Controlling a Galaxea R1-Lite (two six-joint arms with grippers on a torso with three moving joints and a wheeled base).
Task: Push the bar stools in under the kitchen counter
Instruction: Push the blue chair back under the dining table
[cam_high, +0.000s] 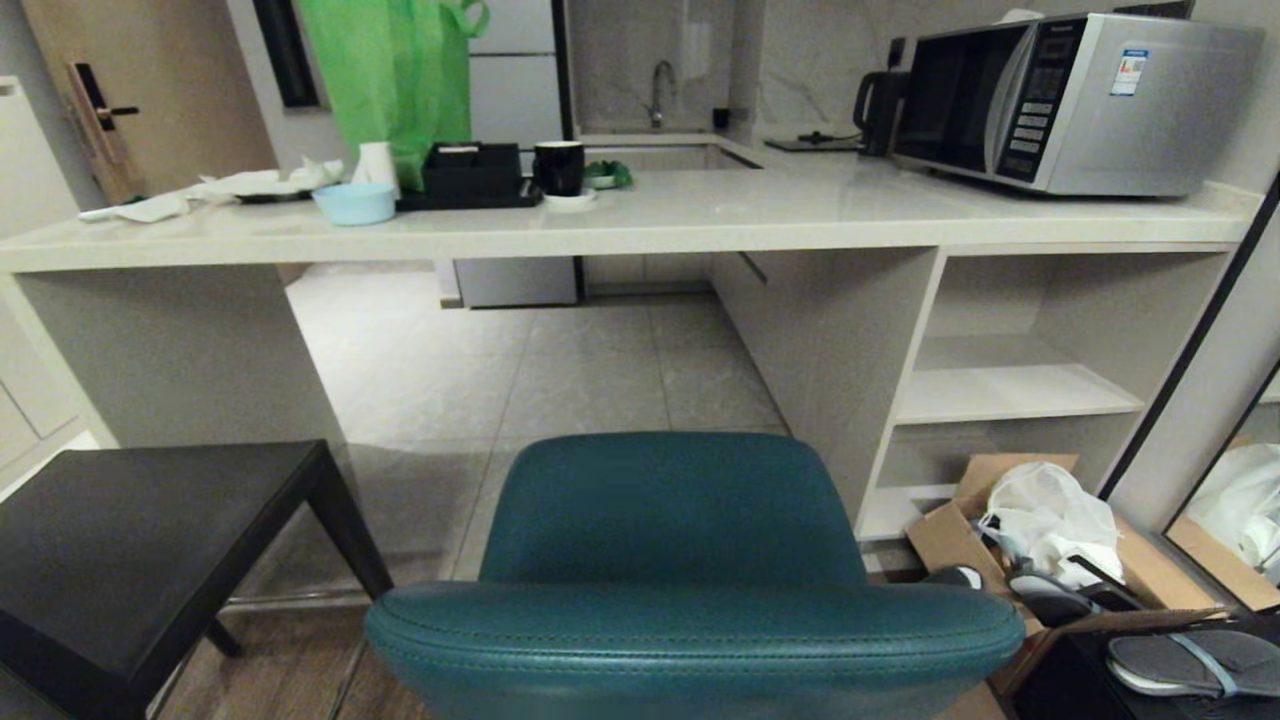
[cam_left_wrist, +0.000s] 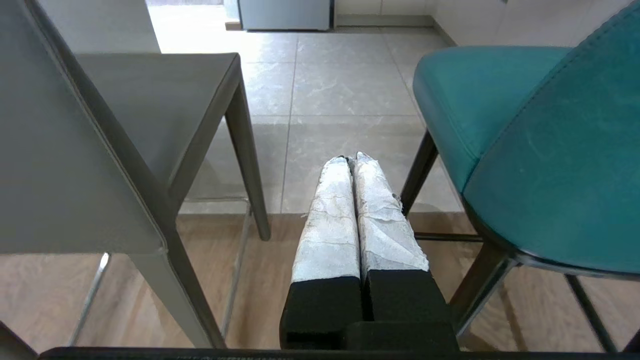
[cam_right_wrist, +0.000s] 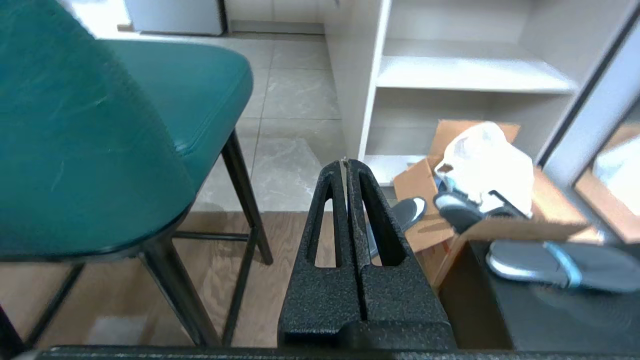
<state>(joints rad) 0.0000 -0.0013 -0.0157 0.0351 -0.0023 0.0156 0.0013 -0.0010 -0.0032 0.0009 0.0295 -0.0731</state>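
The teal bar stool (cam_high: 690, 560) stands right in front of me, its curved back nearest and its seat facing the kitchen counter (cam_high: 640, 225). The dark grey bar stool (cam_high: 130, 540) stands to its left, in front of the counter's slab end panel (cam_high: 170, 350). Both stools stand out on the wood floor, short of the counter. Neither arm shows in the head view. My left gripper (cam_left_wrist: 351, 159) is shut and empty, low between the grey stool (cam_left_wrist: 125, 130) and the teal stool (cam_left_wrist: 525, 150). My right gripper (cam_right_wrist: 346, 161) is shut and empty, to the right of the teal stool (cam_right_wrist: 100, 125).
Open white shelving (cam_high: 1010, 390) fills the counter's right end. A cardboard box (cam_high: 1040, 560) with a white bag and slippers lies on the floor at the right. A microwave (cam_high: 1070, 100), kettle, mug, blue bowl (cam_high: 355, 203) and green bag stand on the worktop. Tiled floor runs under the counter.
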